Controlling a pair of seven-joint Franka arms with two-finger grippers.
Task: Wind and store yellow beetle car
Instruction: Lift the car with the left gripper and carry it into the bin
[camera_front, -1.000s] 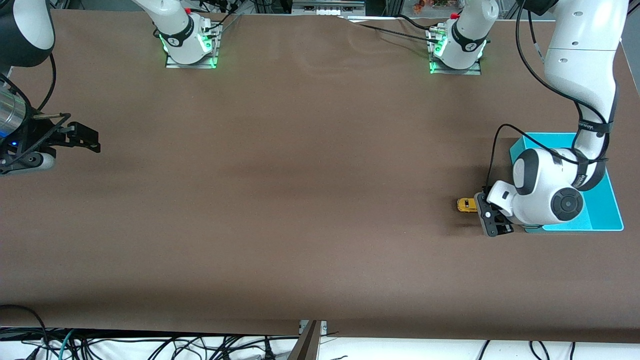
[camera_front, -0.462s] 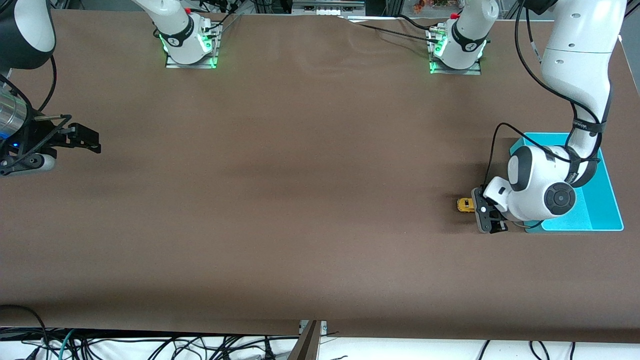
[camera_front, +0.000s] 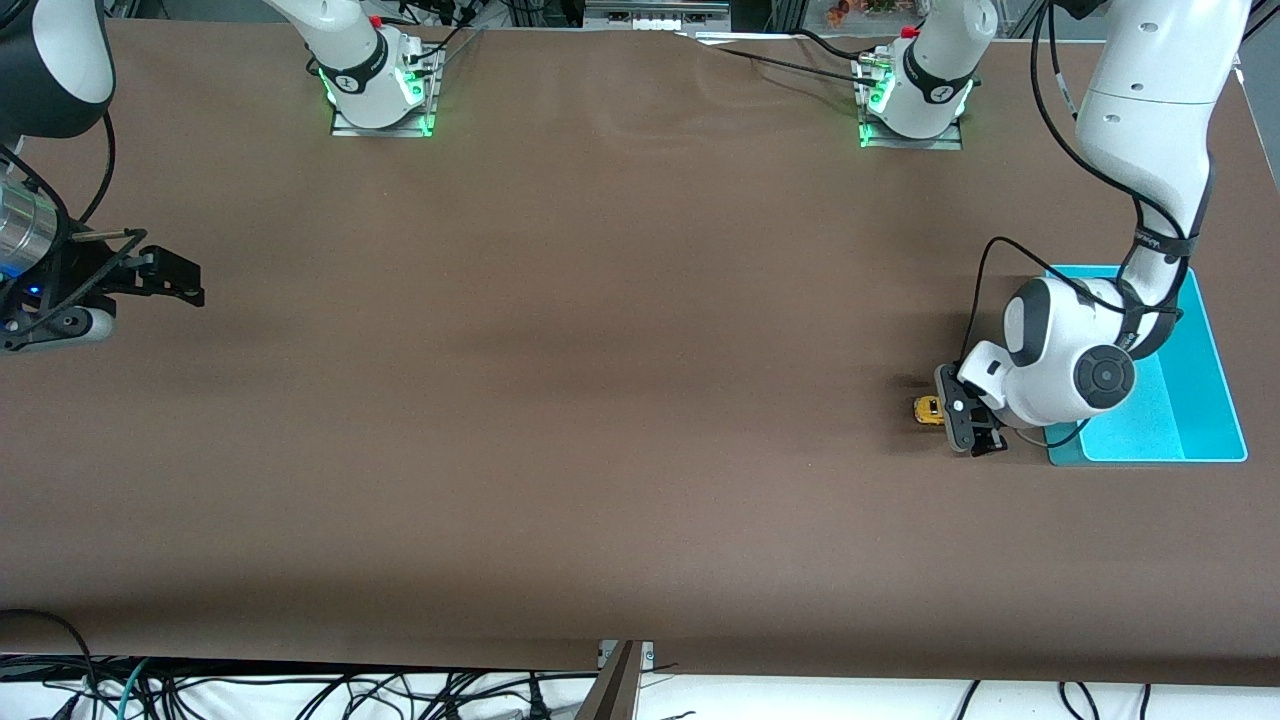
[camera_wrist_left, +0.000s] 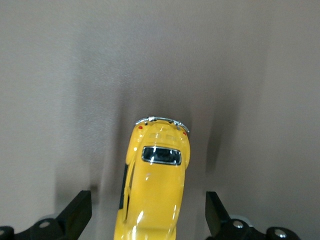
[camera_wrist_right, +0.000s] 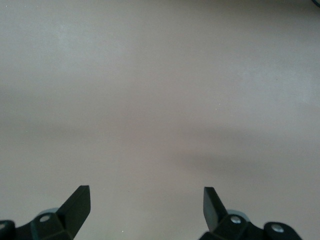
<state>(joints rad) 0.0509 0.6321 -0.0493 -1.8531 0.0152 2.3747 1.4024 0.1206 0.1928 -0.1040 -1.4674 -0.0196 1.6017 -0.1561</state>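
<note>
A brown worktop (camera_front: 600, 400) filled nearly the whole front view, with cables hanging below the edge nearest the front camera. The two arm bases stood along the worktop's upper edge, each lit green at its foot.

The left arm reached from its base to the left arm's end of the worktop and bent down over a teal bin (camera_front: 1200, 400), a shallow rectangular tray resting flat on the surface. Part of the arm's wrist covered the bin's corner.

The right arm waited at the right arm's end of the worktop. The right claw (camera_front: 165, 280) hung over bare worktop, its fingers spread wide and holding nothing. The right wrist view showed both fingertips (camera_wrist_right: 77, 202) apart, with only brown surface between them.

The left claw (camera_front: 965, 425) sat low over the worktop, just beside the bin on the side toward the right arm's end. Its fingers stood fully spread and gripped nothing. In the left wrist view the fingertips (camera_wrist_left: 80, 212) flanked the yellow beetle car (camera_wrist_left: 155, 185), with a clear gap on each side.

The yellow beetle car (camera_front: 929, 410) rested on its wheels on the worktop, near the bin and outside it. One end lay between the open fingers; the bumper end pointed away from the claw.
</note>
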